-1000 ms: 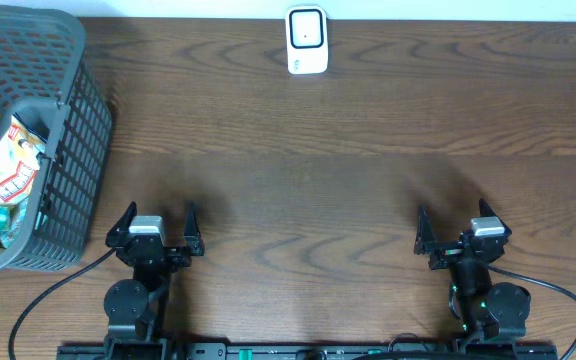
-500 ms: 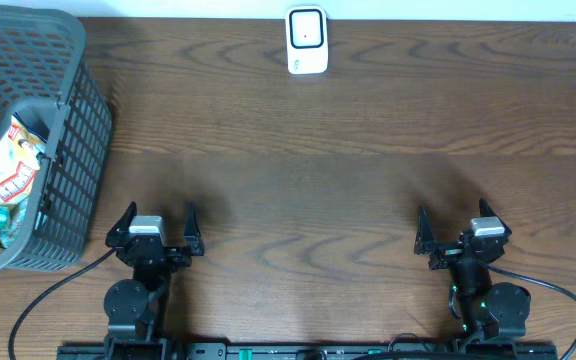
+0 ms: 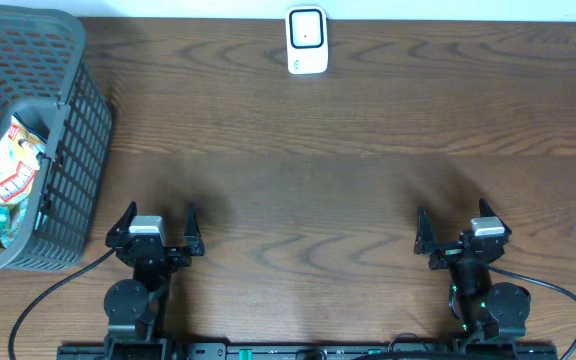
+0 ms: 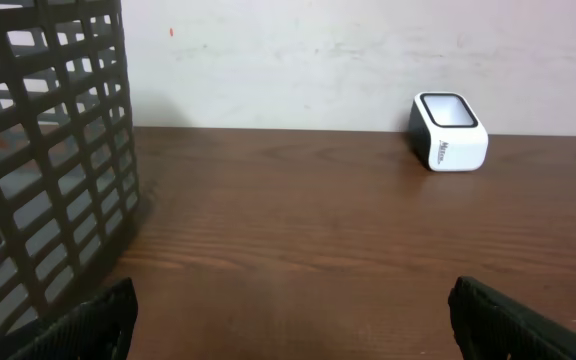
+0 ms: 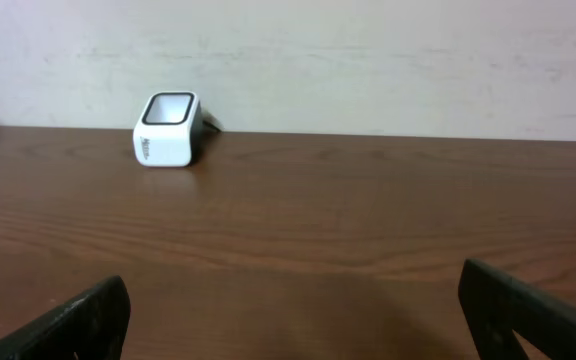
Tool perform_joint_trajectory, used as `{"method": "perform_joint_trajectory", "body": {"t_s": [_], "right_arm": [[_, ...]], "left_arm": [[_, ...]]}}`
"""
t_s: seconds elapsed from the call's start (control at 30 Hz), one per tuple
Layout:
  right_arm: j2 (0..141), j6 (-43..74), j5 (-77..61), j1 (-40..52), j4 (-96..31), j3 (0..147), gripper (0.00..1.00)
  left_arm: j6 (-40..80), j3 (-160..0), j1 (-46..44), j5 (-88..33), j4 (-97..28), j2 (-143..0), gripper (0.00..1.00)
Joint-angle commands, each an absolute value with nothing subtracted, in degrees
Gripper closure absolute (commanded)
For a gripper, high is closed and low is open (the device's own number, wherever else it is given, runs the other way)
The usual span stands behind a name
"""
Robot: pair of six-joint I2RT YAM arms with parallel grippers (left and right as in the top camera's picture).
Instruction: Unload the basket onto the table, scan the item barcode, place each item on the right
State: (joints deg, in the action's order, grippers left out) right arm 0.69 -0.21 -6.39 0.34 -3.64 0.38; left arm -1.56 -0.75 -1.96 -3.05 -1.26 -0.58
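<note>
Left gripper (image 3: 159,214) and right gripper (image 3: 452,214) sit at the near edge, jaws apart, empty. The white scanner (image 3: 307,40) stands far centre. Only overhead clearly shows the packaged items (image 3: 3,170) inside the grey basket (image 3: 83,110) at left; the left wrist view shows its wall and bits of them through the slots.

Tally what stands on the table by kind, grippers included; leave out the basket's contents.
Basket: 1
Barcode scanner: 1
Grippers: 2, the left gripper and the right gripper, both open and empty
Total: 4
</note>
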Motion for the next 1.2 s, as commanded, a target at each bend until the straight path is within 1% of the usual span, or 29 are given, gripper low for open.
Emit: {"method": "perform_joint_trajectory", "body": {"t_s": [0.0,0.2,0.23,0.3,0.33,0.43,0.5,0.6,0.67,0.73,0.8,1.0,1.17], "right_arm": [[0.32,0.8,-5.96,0.84,-3.88,0.32,0.01],[0.32,0.8,-5.96,0.84,-3.88,0.32,0.01],[0.32,0.8,-5.96,0.84,-3.88,0.32,0.01],[0.32,0.8,-5.96,0.84,-3.88,0.32,0.01],[0.32,0.8,-5.96,0.84,-3.9,0.32,0.01],[0.32,0.8,-5.96,0.84,-3.88,0.3,0.01],[0.32,0.8,-5.96,0.84,-3.88,0.32,0.01],[0.32,0.8,-5.96,0.84,-3.9,0.3,0.01],[0.32,0.8,-5.96,0.84,-3.88,0.3,0.01],[0.32,0.8,-5.96,0.84,-3.88,0.32,0.01],[0.32,0.8,-5.96,0.84,-3.9,0.32,0.01],[0.32,0.8,-5.96,0.84,-3.9,0.32,0.01],[0.32,0.8,-5.96,0.84,-3.9,0.32,0.01]], "left_arm": [[-2.35,-0.23,-1.67,-3.36,-3.86,-0.23,0.02],[-2.35,-0.23,-1.67,-3.36,-3.86,-0.23,0.02],[-1.23,-0.23,-1.72,-4.91,-3.33,-0.23,0.02],[3.64,-0.23,-1.74,-14.39,-1.28,-0.23,0.02],[7.09,-0.23,-1.74,-21.63,-1.19,-0.23,0.03],[10.79,-0.23,-1.74,-35.53,-1.28,-0.23,0.03],[12.27,-0.23,-1.74,-38.0,-0.84,-0.23,0.02],[19.33,-0.25,-1.74,-38.41,4.25,-0.23,0.02],[22.63,-0.27,-1.74,-38.39,11.64,-0.23,0.02],[23.24,-0.73,-1.72,-38.35,18.46,-0.23,0.03],[23.24,-2.42,-1.72,-36.8,22.61,-0.23,0.02],[21.45,-11.25,-1.69,-30.46,22.85,-2.94,0.02],[12.49,-23.16,-1.67,-27.9,21.54,-13.3,0.02]]}}
